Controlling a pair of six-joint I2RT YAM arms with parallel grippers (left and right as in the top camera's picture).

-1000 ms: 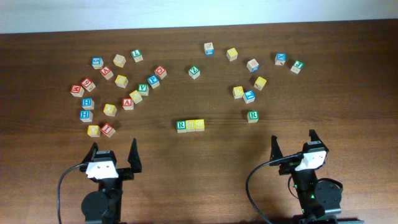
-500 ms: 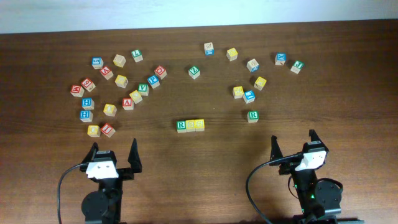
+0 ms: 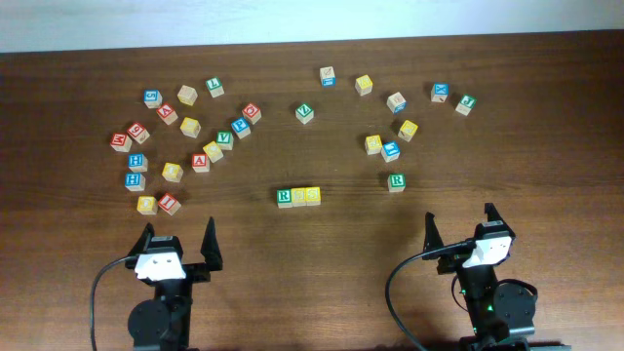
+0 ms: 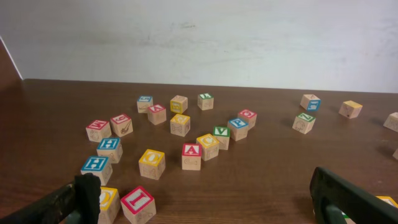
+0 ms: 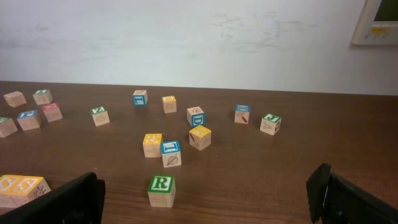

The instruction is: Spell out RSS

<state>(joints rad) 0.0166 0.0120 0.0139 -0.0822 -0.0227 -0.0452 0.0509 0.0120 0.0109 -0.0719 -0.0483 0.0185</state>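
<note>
Three cubes stand side by side in a row at the table's middle: a green R cube (image 3: 284,197), then two yellow-faced cubes (image 3: 298,196) (image 3: 313,195). The two yellow cubes also show at the lower left of the right wrist view (image 5: 22,186). A second green R cube (image 3: 396,181) stands alone to the right, also in the right wrist view (image 5: 161,189). My left gripper (image 3: 178,241) is open and empty near the front edge at left. My right gripper (image 3: 459,224) is open and empty near the front edge at right.
Several loose letter cubes lie scattered at the back left (image 3: 190,127) and back right (image 3: 391,149). A red I cube (image 4: 139,204) and a yellow cube (image 4: 107,200) sit just ahead of my left gripper. A white wall runs behind the table.
</note>
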